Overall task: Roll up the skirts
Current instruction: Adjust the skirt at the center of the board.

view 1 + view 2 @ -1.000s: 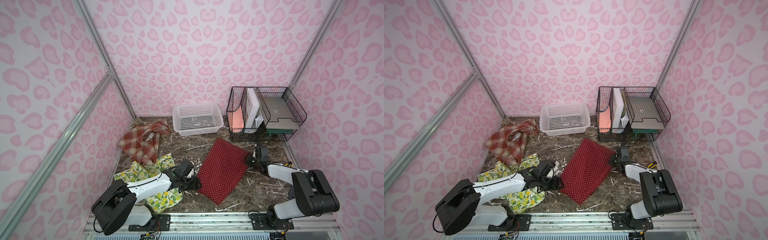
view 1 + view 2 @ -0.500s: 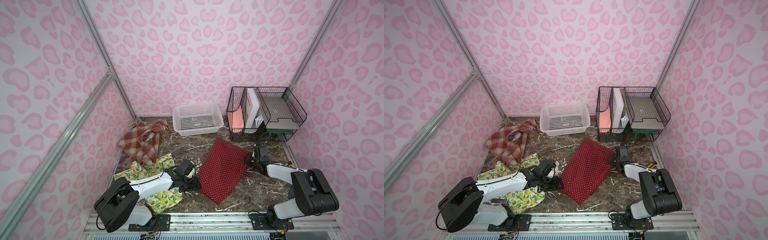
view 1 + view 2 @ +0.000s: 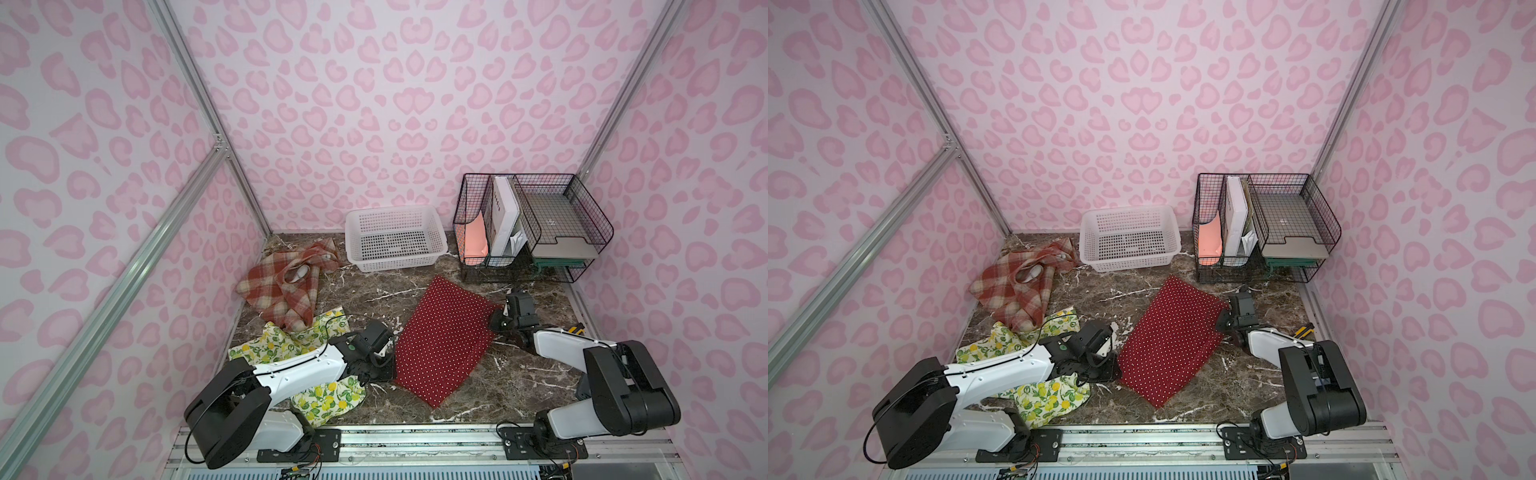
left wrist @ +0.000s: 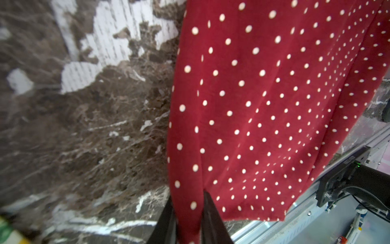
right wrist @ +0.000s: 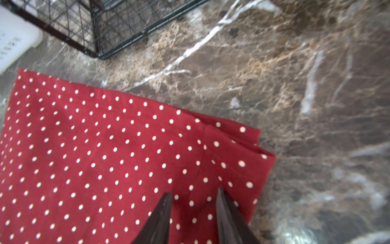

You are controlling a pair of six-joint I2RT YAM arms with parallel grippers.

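Skirt (image 4: pixel 263 105), limp and best taken by its edge, pinched between left fingers (image 4: pixel 212 221); right fingers (image 5: pixel 160 217) half-open astride a corner.

Red polka-dot skirt (image 3: pixel 446 338) spread flat centrally; plaid skirt (image 3: pixel 274 286) and lemon-print skirt (image 3: pixel 284 345) crumpled leftward (edges overlapping)
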